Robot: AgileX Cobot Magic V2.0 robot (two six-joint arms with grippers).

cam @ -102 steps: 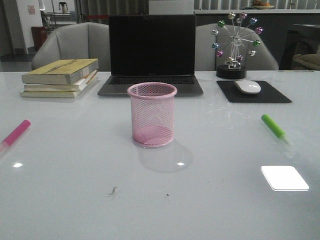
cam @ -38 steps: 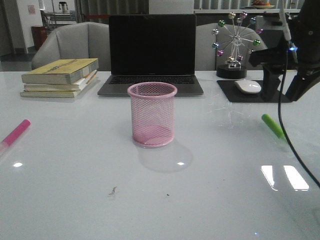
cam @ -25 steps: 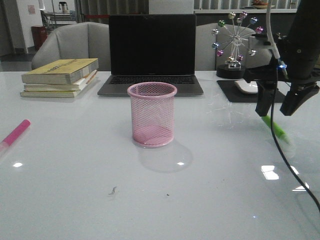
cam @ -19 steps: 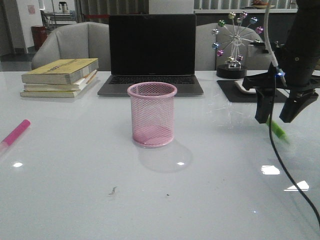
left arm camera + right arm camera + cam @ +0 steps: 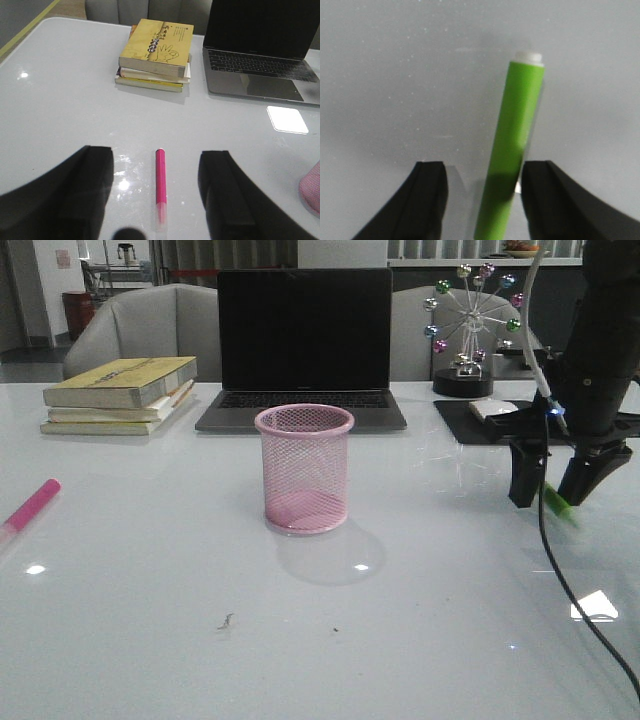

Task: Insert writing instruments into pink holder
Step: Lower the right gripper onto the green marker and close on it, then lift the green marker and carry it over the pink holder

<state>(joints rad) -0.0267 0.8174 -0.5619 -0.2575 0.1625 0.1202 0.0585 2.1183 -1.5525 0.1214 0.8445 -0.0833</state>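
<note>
Dim cool light, bright ceiling-lamp glare on glossy table, right wrist view softly blurred

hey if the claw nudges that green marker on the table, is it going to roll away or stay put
The green marker looks round and smooth, lying flat on the glossy table, so it would probably roll sideways if nudged. It looks stiff and light. The open right claw straddles it, so closing squarely should trap it.

Nothing can be read; the top yellow book bears dark printed lettering and a hand drawing on its cover, too blurred to make out.
</note>
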